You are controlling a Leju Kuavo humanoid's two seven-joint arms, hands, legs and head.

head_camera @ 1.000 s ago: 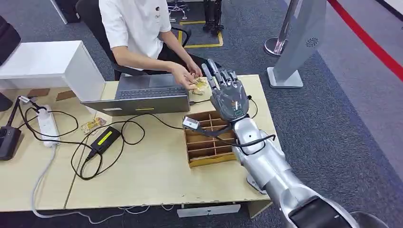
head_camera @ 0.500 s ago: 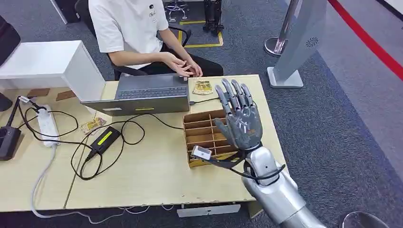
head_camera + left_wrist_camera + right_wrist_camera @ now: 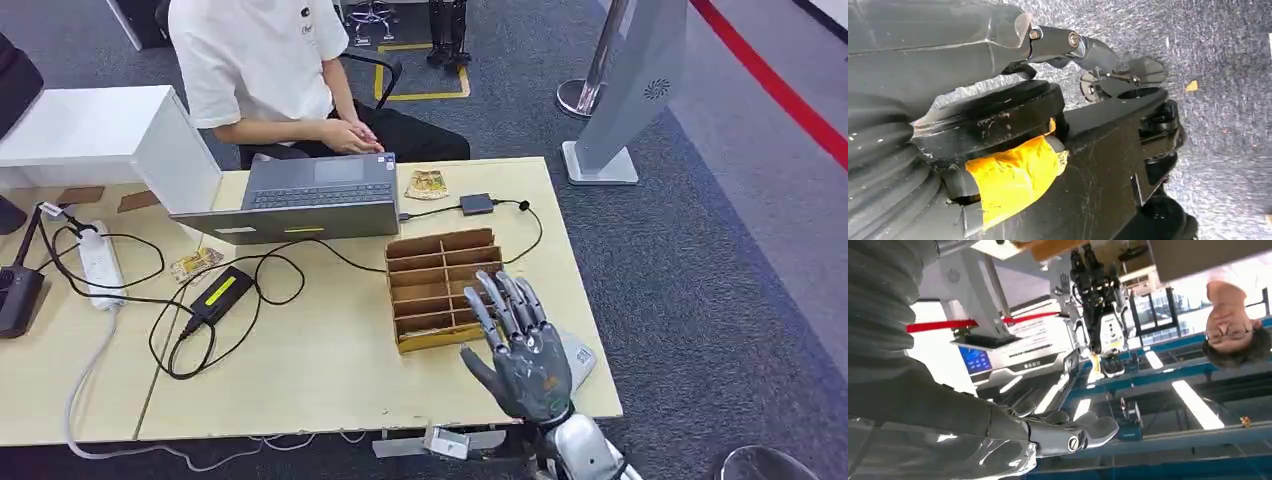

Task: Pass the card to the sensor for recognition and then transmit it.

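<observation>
Now my right hand (image 3: 520, 350) spread, empty; card (image 3: 427, 184) far ahead by person (image 3: 262, 70), apparently delivered. Left hand's state: empty; whether open, cannot tell.

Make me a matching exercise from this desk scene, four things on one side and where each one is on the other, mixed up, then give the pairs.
1. laptop
2. wooden divider box
3. card
4. right hand

A. on the desk's far edge, beside the laptop
B. raised with its fingers spread, near the desk's front right corner
C. open in front of the seated person
D. middle right of the desk, past the raised hand

Pairs: 1-C, 2-D, 3-A, 4-B
</observation>
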